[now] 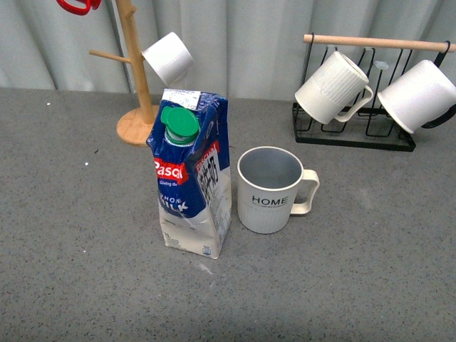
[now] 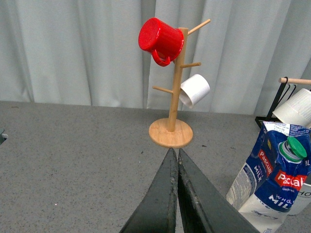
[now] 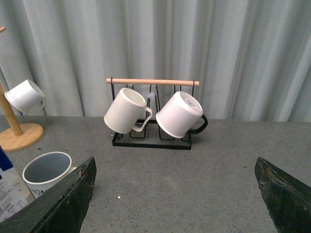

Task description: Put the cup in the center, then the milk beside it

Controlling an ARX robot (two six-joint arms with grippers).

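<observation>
Cup [image 1: 271,191] upright mid-table [image 1: 370,271], milk [image 1: 191,174] standing just beside its left. Left pincer [image 2: 175,160] closed, empty, milk off to its right; right pincer [image 3: 175,194] wide open, empty, cup to its left

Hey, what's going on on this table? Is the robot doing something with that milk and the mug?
Right now nothing is being held. The HOME cup stands upright mid-table with the milk carton just beside it, so the arranging looks done. The left gripper has its fingers closed and empty, facing the wooden mug tree; the right gripper is wide open, facing the black rack of hanging mugs.
</observation>
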